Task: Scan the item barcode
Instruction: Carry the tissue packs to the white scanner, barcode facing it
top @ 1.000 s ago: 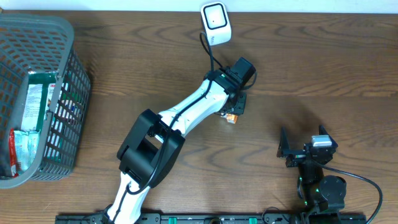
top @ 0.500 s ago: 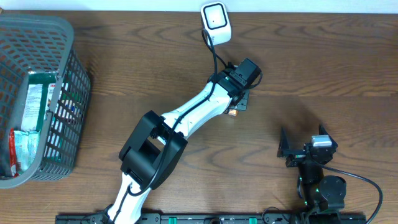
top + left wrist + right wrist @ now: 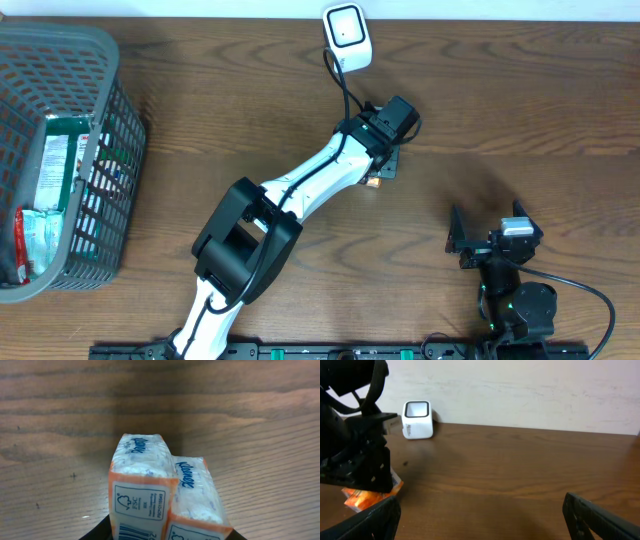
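While clamping down on the orange-and-white plastic-wrapped Kleenex tissue twin-pack (image 3: 165, 495), holding the left gripper (image 3: 383, 166) low over the brown wooden table (image 3: 560, 100), a little in from the middle of its far edge. Not managing to tell if the pack is touching the wood or just above it. Sitting close to the white boxy barcode scanner (image 3: 346, 35) parked right at that far edge, near but apart. Reckoning the grab-and-carry part as done, then.

Spotting a strip of black barcode (image 3: 132, 532) on the pack's orange-bordered end panel in the left wrist view, facing back toward that camera. Not managing to tell if aimed at the scanner's window or not, so treating the actual scan as not yet done. Probably needing a turn of the pack and a bit more closing in on the scanner, just guessing though.

Leaving the right gripper (image 3: 488, 235) out of it: parked by the table's near edge toward the right corner, with jaws spread wide and holding nothing. Also noticing the grey plastic mesh basket (image 3: 112, 70) over at the left edge with a few more packets inside, well apart from the action.
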You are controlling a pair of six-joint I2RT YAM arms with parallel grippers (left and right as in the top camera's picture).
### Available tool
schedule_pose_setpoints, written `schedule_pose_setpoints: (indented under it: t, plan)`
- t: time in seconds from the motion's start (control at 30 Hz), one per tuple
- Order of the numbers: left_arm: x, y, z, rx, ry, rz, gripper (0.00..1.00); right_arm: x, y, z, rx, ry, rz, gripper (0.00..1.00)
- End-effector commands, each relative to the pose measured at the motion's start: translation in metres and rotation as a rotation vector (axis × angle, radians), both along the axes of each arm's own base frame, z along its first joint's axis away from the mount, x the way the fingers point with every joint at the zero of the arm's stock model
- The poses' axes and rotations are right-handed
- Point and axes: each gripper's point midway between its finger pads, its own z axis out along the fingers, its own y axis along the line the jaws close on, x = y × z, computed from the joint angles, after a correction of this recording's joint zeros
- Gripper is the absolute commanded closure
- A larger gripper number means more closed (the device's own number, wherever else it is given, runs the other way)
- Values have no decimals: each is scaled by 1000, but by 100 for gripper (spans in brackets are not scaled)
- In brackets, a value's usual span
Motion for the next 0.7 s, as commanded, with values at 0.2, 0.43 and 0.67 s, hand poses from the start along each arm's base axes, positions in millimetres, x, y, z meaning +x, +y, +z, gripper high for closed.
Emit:
schedule_pose_setpoints:
  t: [0.2, 0.43, 0.67]
  plan:
    - [1, 4, -11, 25, -4, 11, 50, 0, 2, 0, -12, 0, 9, 1]
    - [-4, 5, -15, 35, 7, 8, 37, 0, 2, 0, -12, 0, 9, 1]
    - [-4, 5, -15, 35, 7, 8, 22, 0, 2, 0, -12, 0, 9, 1]
